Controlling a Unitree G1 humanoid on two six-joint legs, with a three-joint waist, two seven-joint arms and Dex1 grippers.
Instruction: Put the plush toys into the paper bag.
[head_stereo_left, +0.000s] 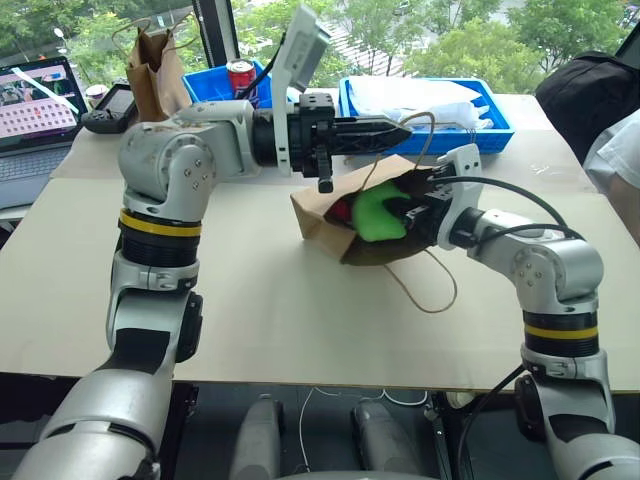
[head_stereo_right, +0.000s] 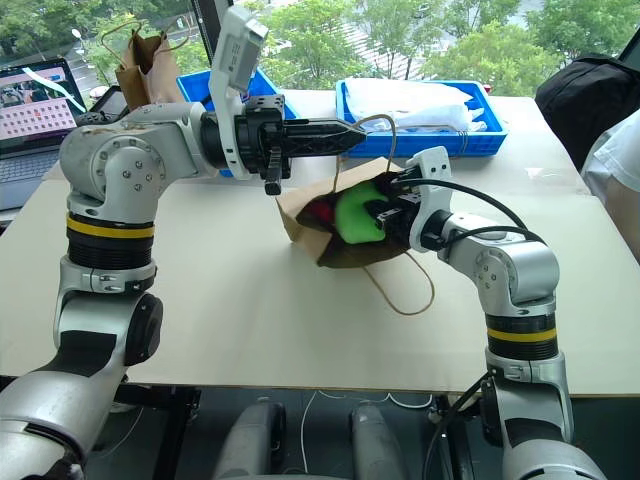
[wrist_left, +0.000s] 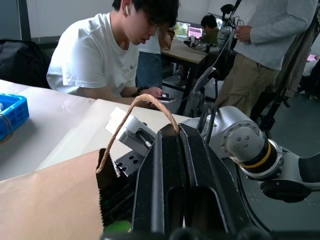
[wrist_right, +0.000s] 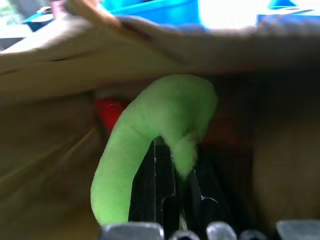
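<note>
I have the bag (head_stereo_left: 330, 215) lying on its side in the middle of the table (head_stereo_left: 250, 320), mouth turned toward my right arm. My left gripper (head_stereo_left: 395, 133) is clamped shut on the upper cord handle (head_stereo_left: 425, 125), holding that edge of the mouth lifted so the opening stays wide; the other handle trails loose on the tabletop. My right gripper (wrist_right: 175, 172) is reaching in through the mouth with its fingers pinched on a fold of the green toy (head_stereo_left: 378, 212), which sits just inside the opening, part of it past the rim. Deeper in, behind the green one, I can see the red toy (wrist_right: 107, 112) already lying in the bag. So I judge the job mostly done: red is in, green is at the threshold and not yet let go. What I think is left is to push the green toy further in, release it, draw the right arm out without dragging the plush back, then free the handle
</note>
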